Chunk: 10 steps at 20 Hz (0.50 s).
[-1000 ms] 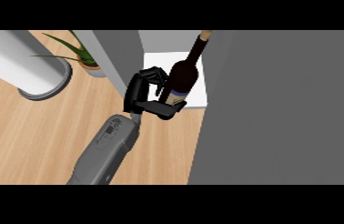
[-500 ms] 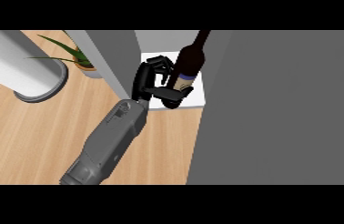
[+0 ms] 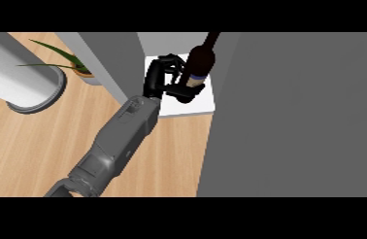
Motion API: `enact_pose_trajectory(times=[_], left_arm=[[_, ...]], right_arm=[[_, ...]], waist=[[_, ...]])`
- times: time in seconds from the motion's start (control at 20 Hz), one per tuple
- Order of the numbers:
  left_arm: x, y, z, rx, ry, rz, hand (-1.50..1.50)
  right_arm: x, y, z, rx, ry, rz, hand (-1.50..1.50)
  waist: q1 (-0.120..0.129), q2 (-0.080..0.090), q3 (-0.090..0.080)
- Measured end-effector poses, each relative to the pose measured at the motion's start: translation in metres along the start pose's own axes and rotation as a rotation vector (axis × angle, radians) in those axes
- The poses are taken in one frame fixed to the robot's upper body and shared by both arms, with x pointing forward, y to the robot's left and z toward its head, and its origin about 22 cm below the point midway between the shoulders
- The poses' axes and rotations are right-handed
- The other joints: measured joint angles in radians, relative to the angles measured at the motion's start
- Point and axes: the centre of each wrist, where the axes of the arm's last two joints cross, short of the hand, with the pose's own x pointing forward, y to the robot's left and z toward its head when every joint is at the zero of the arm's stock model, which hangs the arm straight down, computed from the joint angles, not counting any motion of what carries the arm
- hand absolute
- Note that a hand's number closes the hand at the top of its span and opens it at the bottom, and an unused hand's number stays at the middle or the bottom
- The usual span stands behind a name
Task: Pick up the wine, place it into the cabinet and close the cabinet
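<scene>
Just above the centre of my feed, the left hand (image 3: 163, 80) is curled round the lower body of the wine bottle (image 3: 200, 62), fingers wrapped on its left side and the thumb hooked under near the pale band at its base. The grey forearm (image 3: 114, 145) runs down from it to the lower left edge of the frame.

The bottle's long axis runs almost straight up the picture. Its neck points toward the top edge and leans slightly right, and its base is toward the frame's centre. I cannot tell whether the base touches anything, as the hand covers it.

The bottle sits inside the open cabinet, over the white shelf floor (image 3: 188, 108). The cabinet's grey side wall (image 3: 111, 58) stands just left of the hand, and a broad grey panel (image 3: 287, 116) fills the right half of the frame, touching the bottle's right edge as I see it.

Further out, the wooden floor (image 3: 43, 136) covers the lower left. A potted plant (image 3: 75, 65) and a pale cylinder (image 3: 28, 82) stand in the upper left.
</scene>
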Motion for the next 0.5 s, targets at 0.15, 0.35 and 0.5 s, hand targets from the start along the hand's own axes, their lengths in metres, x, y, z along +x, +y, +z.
enact_pose_trajectory(times=[0.15, 0.35, 0.5], left_arm=[[-0.002, 0.004, -0.003, 0.026, 0.016, 0.018, 1.50], [0.003, 0.005, -0.011, 0.049, 0.037, 0.028, 1.50], [0.004, 0.007, -0.014, 0.064, 0.037, 0.020, 1.50]], right_arm=[[-0.001, -0.001, 0.002, 0.005, 0.003, 0.004, -1.50], [-0.002, -0.002, 0.003, 0.013, 0.009, 0.005, -1.50], [-0.002, -0.002, 0.003, 0.016, 0.011, 0.003, -1.50]], waist=[[-0.002, 0.002, 0.000], [-0.007, 0.006, 0.000], [-0.015, 0.009, 0.000]])
